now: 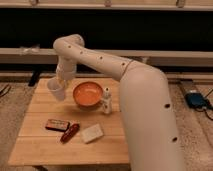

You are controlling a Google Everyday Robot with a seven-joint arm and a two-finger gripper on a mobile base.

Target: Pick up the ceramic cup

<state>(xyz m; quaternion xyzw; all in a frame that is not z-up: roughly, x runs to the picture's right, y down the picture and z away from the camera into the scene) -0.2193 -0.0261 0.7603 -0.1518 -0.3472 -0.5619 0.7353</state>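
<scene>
Ceramic cup (56,90) pinched in jaws of gripper (60,81), tilted over table (35,145) left edge; orange bowl (87,94) just beside.

I see orange bowl (87,94) mid-table (35,145) | white bottle (106,100) just right | near: dark box (57,125), red packet (70,132), pale block (92,133) | gripper (59,82) far-left

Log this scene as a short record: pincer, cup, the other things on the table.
pincer: at the table's left rear, on the ceramic cup
ceramic cup: white, tilted, apparently lifted off the wooden table
orange bowl: right of the cup, on the table
white bottle: upright, right of the bowl
front items: dark flat box, red item, pale block
</scene>
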